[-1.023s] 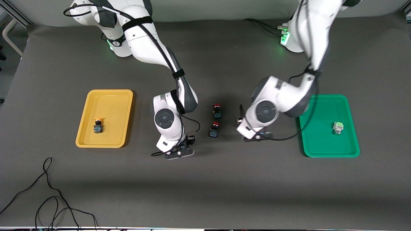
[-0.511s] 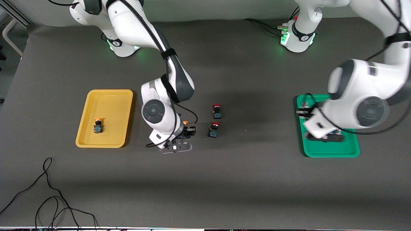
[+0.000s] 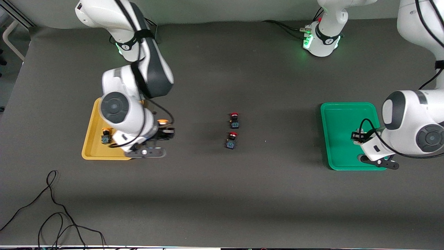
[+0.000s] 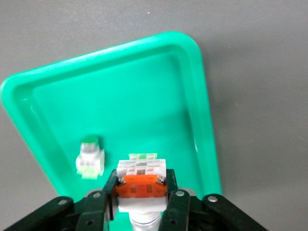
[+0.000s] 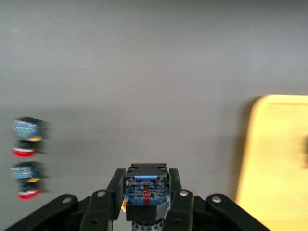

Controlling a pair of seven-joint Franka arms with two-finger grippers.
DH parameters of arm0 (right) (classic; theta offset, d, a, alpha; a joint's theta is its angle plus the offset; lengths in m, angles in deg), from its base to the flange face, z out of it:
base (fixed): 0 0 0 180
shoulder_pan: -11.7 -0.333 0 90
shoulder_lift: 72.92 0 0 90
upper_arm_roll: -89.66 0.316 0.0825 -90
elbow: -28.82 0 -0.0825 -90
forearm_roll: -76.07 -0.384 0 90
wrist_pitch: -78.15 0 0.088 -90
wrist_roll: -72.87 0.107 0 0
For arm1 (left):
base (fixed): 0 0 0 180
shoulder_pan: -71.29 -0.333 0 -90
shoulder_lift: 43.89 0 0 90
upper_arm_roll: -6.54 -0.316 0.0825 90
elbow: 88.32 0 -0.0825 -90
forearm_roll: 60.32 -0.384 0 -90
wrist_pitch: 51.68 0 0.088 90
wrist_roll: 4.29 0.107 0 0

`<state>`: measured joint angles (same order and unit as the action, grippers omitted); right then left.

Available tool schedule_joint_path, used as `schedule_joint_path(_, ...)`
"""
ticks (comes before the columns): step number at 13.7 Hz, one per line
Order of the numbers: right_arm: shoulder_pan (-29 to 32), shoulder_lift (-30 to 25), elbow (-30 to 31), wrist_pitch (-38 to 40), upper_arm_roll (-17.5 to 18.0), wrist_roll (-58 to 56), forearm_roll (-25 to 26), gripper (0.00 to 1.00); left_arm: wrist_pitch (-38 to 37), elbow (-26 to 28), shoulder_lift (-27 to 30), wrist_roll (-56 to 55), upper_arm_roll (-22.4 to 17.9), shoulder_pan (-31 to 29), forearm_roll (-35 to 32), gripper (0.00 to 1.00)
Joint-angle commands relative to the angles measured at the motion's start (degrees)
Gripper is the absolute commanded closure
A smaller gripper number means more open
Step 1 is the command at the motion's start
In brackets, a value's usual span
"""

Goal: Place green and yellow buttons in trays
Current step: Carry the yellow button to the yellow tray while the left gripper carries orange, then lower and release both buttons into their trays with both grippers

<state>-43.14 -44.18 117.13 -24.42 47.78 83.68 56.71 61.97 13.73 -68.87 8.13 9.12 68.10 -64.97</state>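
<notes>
The yellow tray (image 3: 91,139) lies at the right arm's end of the table with one yellow-capped button (image 3: 105,135) in it. My right gripper (image 3: 165,132) hangs beside that tray's inner edge, shut on a dark-bodied yellow button (image 5: 146,190), whose orange cap (image 3: 162,121) shows. The green tray (image 3: 340,118) lies at the left arm's end. Over it, my left gripper (image 4: 142,182) is shut on a white-bodied button with an orange block (image 4: 142,168). A second white button with a green face (image 4: 90,156) lies in the green tray (image 4: 144,96) beside it.
Two dark buttons with red caps (image 3: 234,119) (image 3: 231,140) stand mid-table between the trays, also seen in the right wrist view (image 5: 26,137) (image 5: 25,180). A black cable (image 3: 52,205) loops near the table's front corner at the right arm's end.
The right arm has carried its yellow button from mid-table toward the yellow tray. The left arm has swung from mid-table to over the green tray.
</notes>
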Motion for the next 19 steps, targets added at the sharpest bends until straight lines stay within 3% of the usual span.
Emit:
schedule_joint_path(1, -0.9, -7.4, 12.2, -2.6, -6.3, -11.4, 1.5, 0.95, 12.7, 10.8, 1.2, 1.0, 0.5, -0.8, -0.9, 1.0)
schedule_joint_path(4, -0.8, -8.9, 20.6, -8.9, -12.2, -21.7, 1.5, 0.95, 23.6, 17.3, -0.1, 1.1, 0.5, -2.5, -1.0, 1.0)
schedule_joint_path(7, 0.0, -8.4, 33.0, -25.0, -13.1, -29.6, -1.5, 0.95, 28.6, 20.5, -0.8, 1.1, 0.5, -2.3, -1.0, 1.0)
schedule_joint_path(8, -0.1, -7.5, 36.2, -29.1, -12.9, -31.3, -3.7, 0.95, 28.7, 20.5, -0.9, 1.1, 0.5, -2.3, -1.0, 0.38)
schedule_joint_path(9, -0.1, -5.2, 38.0, -31.8, -12.5, -32.2, -6.1, 0.95, 28.1, 20.4, -0.5, 1.2, 0.5, -2.4, -1.0, 0.0)
schedule_joint_path(12, -0.1, 1.6, 38.1, -32.7, -11.5, -37.4, -15.1, 0.95, 21.0, 18.0, 5.0, 0.3, 0.9, -2.1, -1.0, 0.0)
schedule_joint_path(14, 0.0, 4.0, 38.0, -32.7, -11.1, -41.0, -19.6, 0.95, 6.6, 12.1, 10.9, -0.2, 1.2, -0.9, -0.4, 0.0)
schedule_joint_path(15, 0.0, 4.9, 37.7, -32.7, -11.0, -41.3, -20.7, 0.86, -1.8, 7.1, 12.5, -0.2, 1.3, -0.1, -0.1, 0.0)
schedule_joint_path(16, -0.1, 5.2, 37.6, -32.6, -11.0, -41.1, -20.9, 0.45, -9.8, 1.0, 12.9, -0.7, 1.2, 0.7, 0.4, 0.0)
schedule_joint_path(17, -0.1, 4.9, 37.4, -32.4, -11.0, -40.8, -20.9, 0.12, -16.6, -5.1, 12.9, -1.9, 1.2, 1.3, 0.6, 0.0)
schedule_joint_path(18, -0.4, 4.6, 37.1, -32.2, -11.1, -40.5, -21.0, 0.0, -21.7, -10.2, 12.6, -2.4, 1.2, 2.0, 0.6, 0.0)
schedule_joint_path(19, -0.6, 4.1, 36.9, -32.1, -11.2, -40.3, -21.0, 0.0, -25.5, -13.9, 12.7, -2.7, 1.2, 2.4, 0.6, 0.0)
